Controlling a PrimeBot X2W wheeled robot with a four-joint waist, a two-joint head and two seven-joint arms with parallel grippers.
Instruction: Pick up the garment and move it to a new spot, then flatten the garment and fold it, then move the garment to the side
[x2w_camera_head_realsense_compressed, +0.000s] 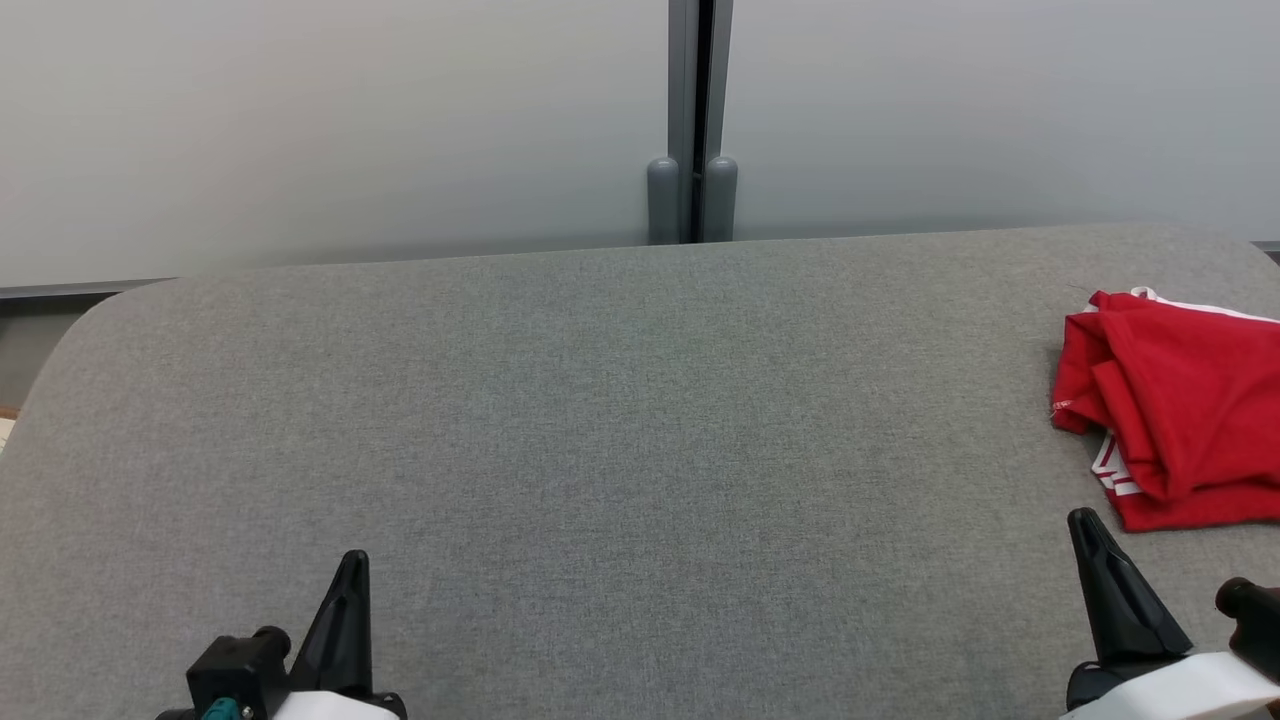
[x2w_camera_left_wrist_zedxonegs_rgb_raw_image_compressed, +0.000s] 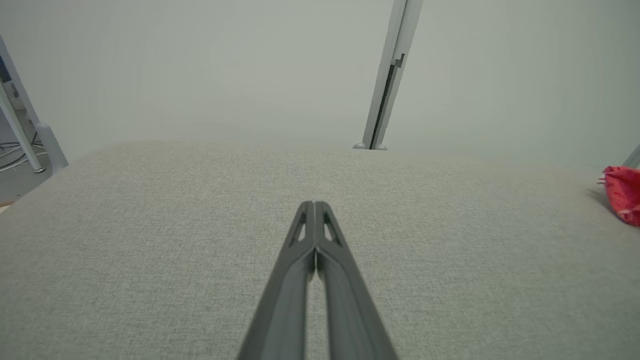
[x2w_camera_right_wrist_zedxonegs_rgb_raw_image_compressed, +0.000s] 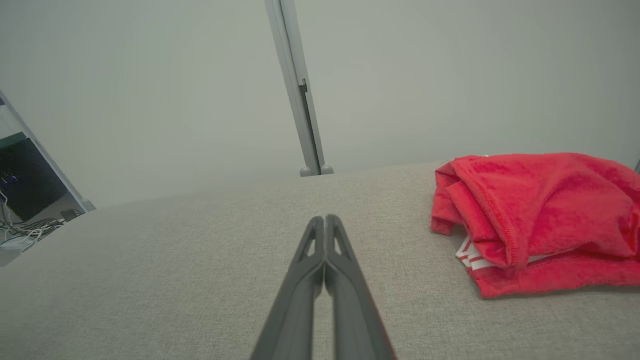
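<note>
Grey fabric-covered table (x2w_camera_head_realsense_compressed: 600, 420) spreads across the head view, its far corners rounded. At about 7 o'clock in that view the left gripper (x2w_camera_head_realsense_compressed: 352, 562) sits low over the cloth surface. Its two dark fingers are pressed together tip to tip with nothing between them, and the left wrist view shows the same closed pair above bare fabric. At 12 o'clock, beyond the table's far edge, a grey upright post (x2w_camera_head_realsense_compressed: 692, 110) with two rounded feet at its base divides the pale frosted wall panels (x2w_camera_head_realsense_compressed: 300, 120). At about 5 o'clock the right gripper (x2w_camera_head_realsense_compressed: 1082, 522) points up the view, its fingers drawn fully together and holding nothing. The red garment (x2w_camera_head_realsense_compressed: 1180, 410) lies at 3 o'clock, by the table's right side, and runs out of the frame there. It is loosely folded into a thick bundle, with white stripes showing at its near-left corner and a white strip along its far edge. From the right gripper it lies at about 1 o'clock, near but apart. In the right wrist view its overlapped layers and a stitched hem sit at 2 o'clock from the fingertips.
</note>
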